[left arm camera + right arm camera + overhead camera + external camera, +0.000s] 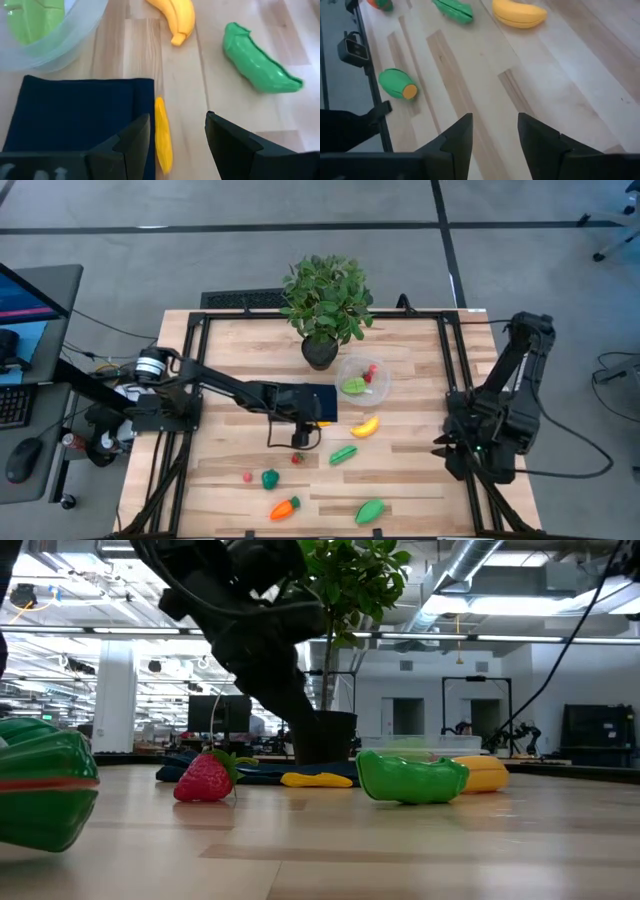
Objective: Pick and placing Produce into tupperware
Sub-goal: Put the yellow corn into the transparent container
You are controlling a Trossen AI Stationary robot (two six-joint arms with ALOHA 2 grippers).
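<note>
Left gripper (303, 435) hovers over a thin yellow piece (163, 134) at the edge of the dark blue mat (75, 115).

Its fingers (131, 142) are spread, one on each side of the yellow piece, not touching it. The clear bowl (363, 377) sits by the potted plant (324, 305), holding a green piece (354, 386) and a red one. On the surface (410, 470) lie a banana (366, 426), a green pod (343, 454), a strawberry (205, 778), a carrot (285, 507) and other green pieces. The right gripper (495, 135) waits at the right edge, fingers apart and holding nothing.
</note>
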